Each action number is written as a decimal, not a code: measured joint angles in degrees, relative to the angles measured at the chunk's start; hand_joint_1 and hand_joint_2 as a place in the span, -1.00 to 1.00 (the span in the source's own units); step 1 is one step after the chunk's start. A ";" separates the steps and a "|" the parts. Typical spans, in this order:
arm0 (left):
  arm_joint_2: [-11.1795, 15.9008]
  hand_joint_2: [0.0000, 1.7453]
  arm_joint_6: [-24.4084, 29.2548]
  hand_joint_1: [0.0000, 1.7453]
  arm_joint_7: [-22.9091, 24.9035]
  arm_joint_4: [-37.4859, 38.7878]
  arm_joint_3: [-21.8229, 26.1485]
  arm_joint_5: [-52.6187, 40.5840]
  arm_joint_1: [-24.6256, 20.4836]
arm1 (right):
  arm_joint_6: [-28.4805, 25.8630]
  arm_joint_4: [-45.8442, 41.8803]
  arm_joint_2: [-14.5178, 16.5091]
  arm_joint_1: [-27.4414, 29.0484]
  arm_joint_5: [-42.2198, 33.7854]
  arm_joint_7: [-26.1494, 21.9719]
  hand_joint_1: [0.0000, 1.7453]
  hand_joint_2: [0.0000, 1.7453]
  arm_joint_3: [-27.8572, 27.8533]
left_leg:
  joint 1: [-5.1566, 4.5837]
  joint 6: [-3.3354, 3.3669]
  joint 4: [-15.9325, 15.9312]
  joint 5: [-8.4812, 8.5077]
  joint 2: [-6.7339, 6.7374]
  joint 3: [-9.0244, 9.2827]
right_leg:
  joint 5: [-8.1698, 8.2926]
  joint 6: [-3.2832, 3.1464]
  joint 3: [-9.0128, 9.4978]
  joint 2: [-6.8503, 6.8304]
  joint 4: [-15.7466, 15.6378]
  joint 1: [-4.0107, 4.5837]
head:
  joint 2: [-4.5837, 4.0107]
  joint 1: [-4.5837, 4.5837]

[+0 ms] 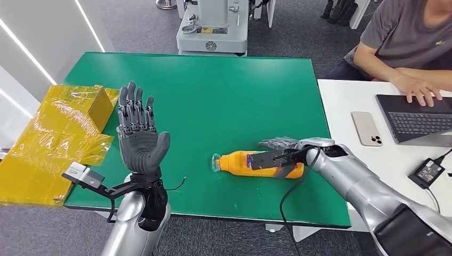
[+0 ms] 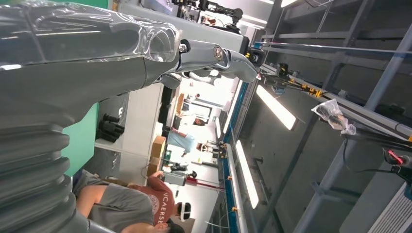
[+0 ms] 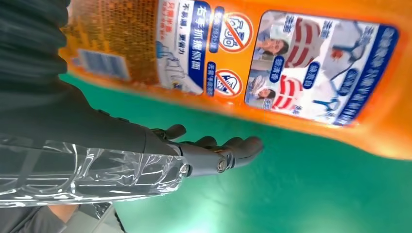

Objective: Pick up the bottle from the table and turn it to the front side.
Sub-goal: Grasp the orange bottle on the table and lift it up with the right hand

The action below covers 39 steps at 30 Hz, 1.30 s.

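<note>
right hand (image 1: 277, 152) open beside bottle (image 1: 245, 163) | bottle lies flat, long axis running along the hand | left hand (image 1: 139, 133) open, well apart

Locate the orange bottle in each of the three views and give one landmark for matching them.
Head view: bottle lying on the green mat, lower centre, right hand at it.
Left wrist view: not in it.
Right wrist view: bottle label across the top.
Shared landmark: the green mat.

Left robot hand (image 2: 97, 73) fingers extended, ceiling lights (image 2: 274, 107) and a seated person (image 2: 131, 204) beyond.
</note>
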 joint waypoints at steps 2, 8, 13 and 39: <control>0.06 1.00 0.04 -1.00 0.00 0.00 0.00 0.01 0.00 | -0.52 0.34 -0.04 0.60 0.01 0.00 -1.00 1.00 0.42 | 0.00 0.00 0.00 0.00 0.00 0.00 | 0.00 0.00 0.00 0.00 0.00 0.00 | 0.00 0.00; 0.16 1.00 0.15 -1.00 -0.01 0.00 0.00 0.05 -0.04 | -2.49 1.04 -0.31 1.84 0.12 0.61 -1.00 1.00 1.14 | 0.00 0.00 0.00 0.00 0.00 0.01 | 0.00 0.00 0.00 0.00 0.00 0.00 | 0.00 -0.01; 0.27 1.00 0.22 -1.00 0.00 0.00 -0.02 0.13 -0.06 | -4.20 1.21 -0.69 2.57 0.42 1.38 -1.00 1.00 1.39 | 0.00 0.00 0.00 0.00 0.03 0.02 | 0.00 0.00 0.00 0.02 0.00 0.00 | 0.00 -0.01; 0.34 1.00 -0.60 -1.00 0.15 0.26 -0.02 0.07 -0.19 | -18.34 -0.41 -1.73 7.00 5.78 3.99 1.00 1.00 -0.28 | 0.00 0.11 0.01 0.00 0.07 0.39 | 0.08 0.15 0.46 0.03 -0.04 0.00 | 0.00 0.00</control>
